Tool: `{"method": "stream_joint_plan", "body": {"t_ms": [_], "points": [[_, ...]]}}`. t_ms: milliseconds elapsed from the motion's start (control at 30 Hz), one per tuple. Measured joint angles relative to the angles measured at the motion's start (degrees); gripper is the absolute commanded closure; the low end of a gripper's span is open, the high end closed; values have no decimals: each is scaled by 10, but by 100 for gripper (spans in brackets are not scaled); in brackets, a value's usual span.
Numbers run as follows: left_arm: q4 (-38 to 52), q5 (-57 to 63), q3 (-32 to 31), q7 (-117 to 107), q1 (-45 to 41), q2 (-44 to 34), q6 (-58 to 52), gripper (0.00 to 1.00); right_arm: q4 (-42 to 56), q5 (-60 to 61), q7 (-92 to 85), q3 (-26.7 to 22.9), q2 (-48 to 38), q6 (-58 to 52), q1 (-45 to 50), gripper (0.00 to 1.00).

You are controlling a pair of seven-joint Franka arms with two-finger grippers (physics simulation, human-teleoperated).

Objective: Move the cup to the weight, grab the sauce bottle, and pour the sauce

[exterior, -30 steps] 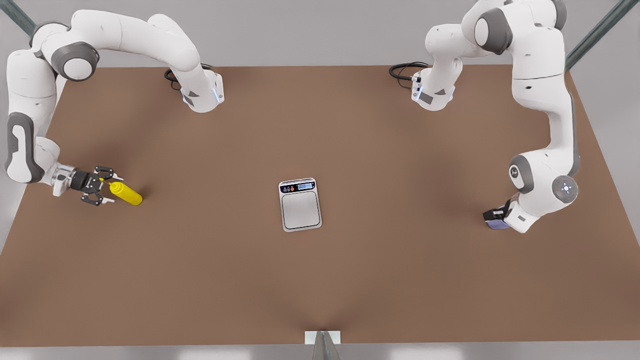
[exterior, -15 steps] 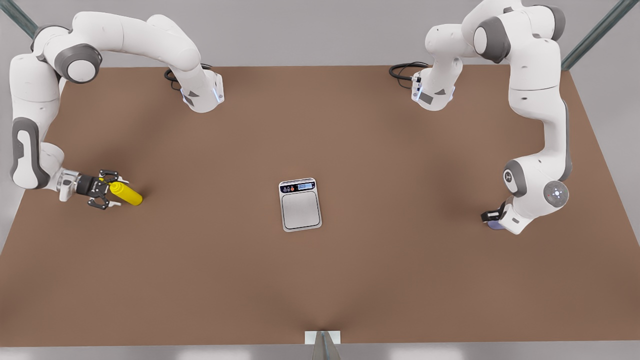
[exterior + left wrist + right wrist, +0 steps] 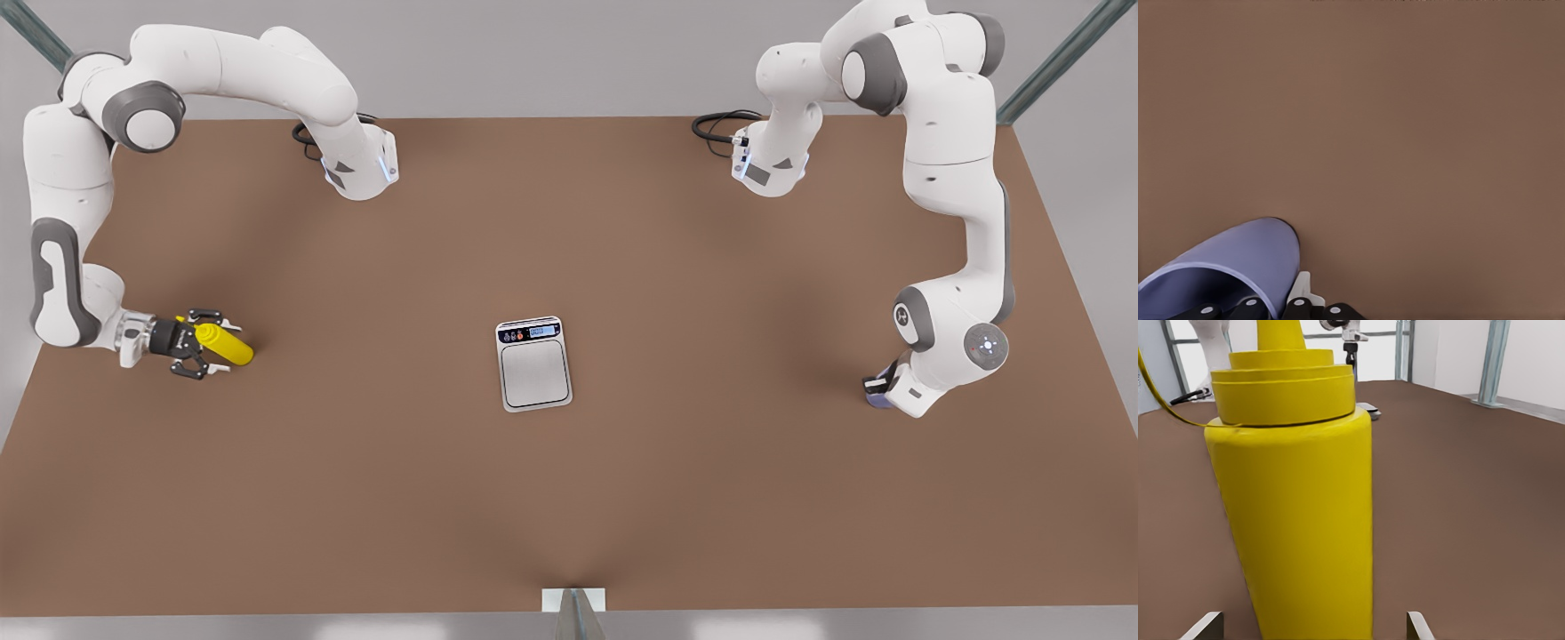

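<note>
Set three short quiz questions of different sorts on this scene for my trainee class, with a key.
1. True or false: the cup rests on the weight.
2. Which thing does the open right gripper straddle? A. cup B. sauce bottle C. weight
3. Fill in: in the front view, the left gripper is near the table's ____ edge.

Key: 1 false; 2 B; 3 right.
</note>
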Motion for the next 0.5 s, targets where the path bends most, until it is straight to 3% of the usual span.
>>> {"method": "stream_joint_plan", "body": {"t_ms": [500], "points": [[-1,40,-1,-3,-1,-19,-6,79,1,9,1,14,2,-12,0,0]]}}
